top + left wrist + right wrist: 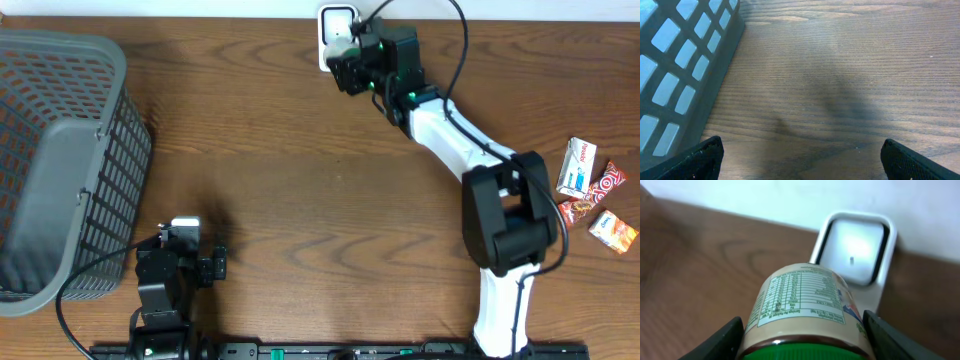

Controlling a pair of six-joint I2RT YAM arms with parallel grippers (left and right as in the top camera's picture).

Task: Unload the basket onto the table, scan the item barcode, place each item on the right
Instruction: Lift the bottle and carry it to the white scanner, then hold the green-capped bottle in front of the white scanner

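A jar (805, 302) with a green lid and a beige label printed with a nutrition table lies between the fingers of my right gripper (804, 337), which is shut on it. Its base points at the white scanner (856, 247), whose glowing window faces out from the wall. From overhead, the right gripper (347, 58) holds the jar (340, 47) just in front of the scanner (335, 18) at the table's far edge. My left gripper (802, 159) stands wide open over bare wood, and overhead shows the left gripper (213, 264) near the front left.
A grey mesh basket (60, 160) fills the left side, its wall (685, 65) close beside the left gripper. Several small snack packs (592, 192) lie at the right edge. A black cable loops from the right arm near the scanner.
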